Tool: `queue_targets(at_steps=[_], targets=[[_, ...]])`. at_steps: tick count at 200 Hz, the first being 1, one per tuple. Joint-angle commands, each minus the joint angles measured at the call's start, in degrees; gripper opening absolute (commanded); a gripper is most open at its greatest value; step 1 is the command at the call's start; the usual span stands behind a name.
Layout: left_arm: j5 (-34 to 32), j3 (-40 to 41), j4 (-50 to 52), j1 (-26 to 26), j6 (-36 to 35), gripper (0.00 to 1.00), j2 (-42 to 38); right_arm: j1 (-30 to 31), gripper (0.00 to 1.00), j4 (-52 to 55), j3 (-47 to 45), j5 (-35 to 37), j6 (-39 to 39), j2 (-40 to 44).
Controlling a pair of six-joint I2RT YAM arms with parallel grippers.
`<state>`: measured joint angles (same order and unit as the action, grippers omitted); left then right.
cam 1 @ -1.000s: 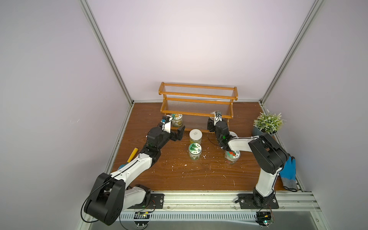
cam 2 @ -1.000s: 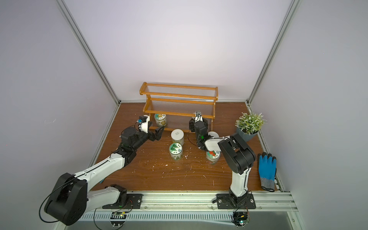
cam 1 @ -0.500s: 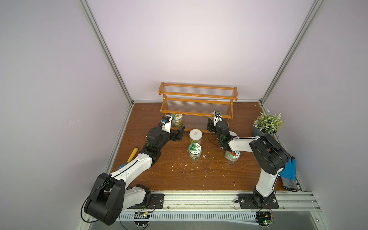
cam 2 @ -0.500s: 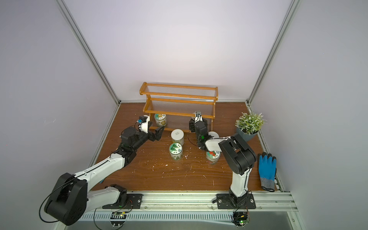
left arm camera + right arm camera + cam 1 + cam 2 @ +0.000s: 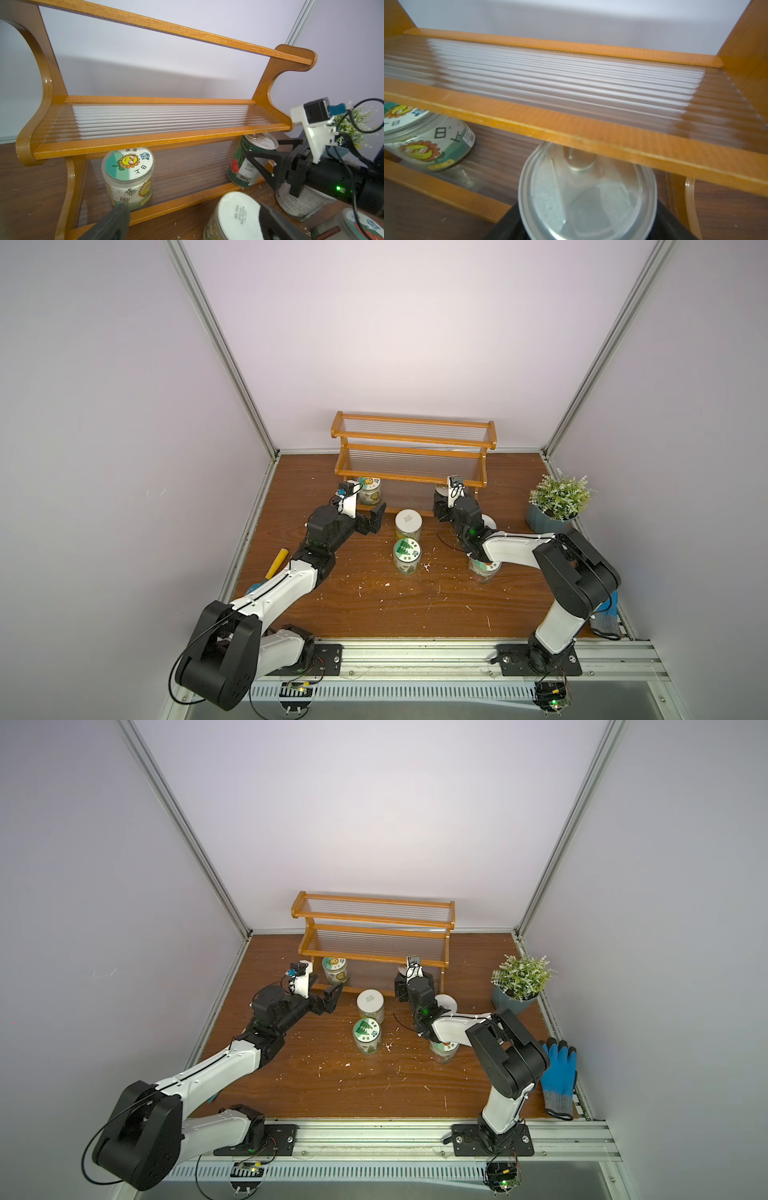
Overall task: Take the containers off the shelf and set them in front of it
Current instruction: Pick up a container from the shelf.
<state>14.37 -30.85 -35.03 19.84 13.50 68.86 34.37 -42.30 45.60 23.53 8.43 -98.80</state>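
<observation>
The orange-brown shelf [image 5: 411,456] [image 5: 374,936] stands at the back. On its lowest tier a sunflower-label jar [image 5: 369,490] [image 5: 128,170] stands at the left end. At the right end is a silver can [image 5: 440,490] [image 5: 249,162] [image 5: 587,193], leaning slightly. My right gripper [image 5: 441,506] [image 5: 587,220] is shut on the can, with a black finger on each side. My left gripper [image 5: 368,516] [image 5: 193,220] is open and holds nothing, just in front of the sunflower jar. On the table stand a white-lid jar [image 5: 408,522], a green-lid jar [image 5: 407,556] and a red-label jar [image 5: 484,570], the last partly under my right arm.
A further white lid [image 5: 489,522] shows behind my right wrist. A potted plant [image 5: 555,502] stands at the right wall, a blue glove [image 5: 559,1077] lies at the right front, and a yellow-handled tool [image 5: 276,564] lies by the left wall. White crumbs dot the wooden floor.
My right gripper's fingers have closed in on the silver can. Both arms have stayed almost where they were.
</observation>
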Motion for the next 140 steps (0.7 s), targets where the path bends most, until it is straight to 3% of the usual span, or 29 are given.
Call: queue_targets(at_steps=[1,71,140], targets=[[0.8,0.1,-1.5,-0.7,0.4,1.0,-0.9,0.8,0.55,-1.3,-0.6,-0.4,0.4,3.0],[1.0,0.3,-1.4,-0.7,0.5,1.0,-1.4,3.9,0.54,1.8,-3.8,0.5,1.1,9.1],[1.8,0.4,-1.5,-0.6,0.9,1.0,-1.6,8.3,0.52,6.8,-11.6,1.0,3.6,22.4]])
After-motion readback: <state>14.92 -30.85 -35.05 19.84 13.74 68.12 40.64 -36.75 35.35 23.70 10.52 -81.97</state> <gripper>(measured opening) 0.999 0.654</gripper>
